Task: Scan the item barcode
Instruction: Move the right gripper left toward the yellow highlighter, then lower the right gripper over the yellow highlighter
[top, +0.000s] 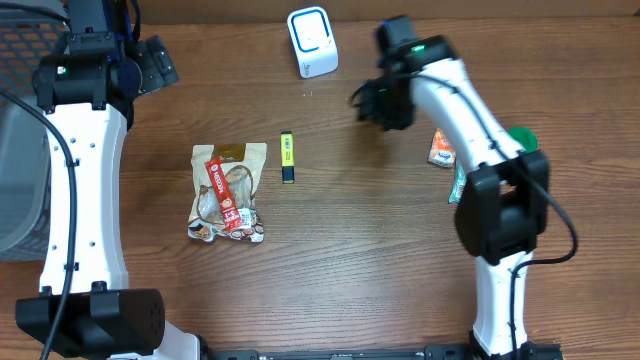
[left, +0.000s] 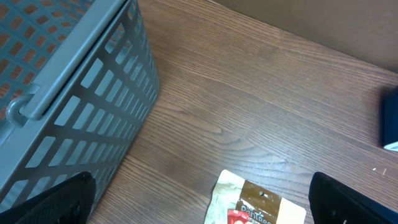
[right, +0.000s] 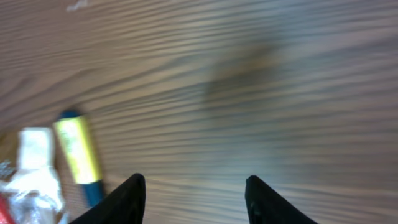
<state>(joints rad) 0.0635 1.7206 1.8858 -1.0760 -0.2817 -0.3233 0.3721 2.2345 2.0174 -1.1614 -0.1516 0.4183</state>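
Since neither pincer holds anything, pick-up seems the step in hand; the left pincer hangs spread near the tabletop's far left corner. The yellow marker, probably the item, lies mid-tabletop, short of the far-edge scanner and left of the spread right pincer, which must reach and pinch it.

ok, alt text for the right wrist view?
The right hand hovers open and empty over the wooden table. A yellow marker lies at lower left beside a snack packet. The image is blurred.
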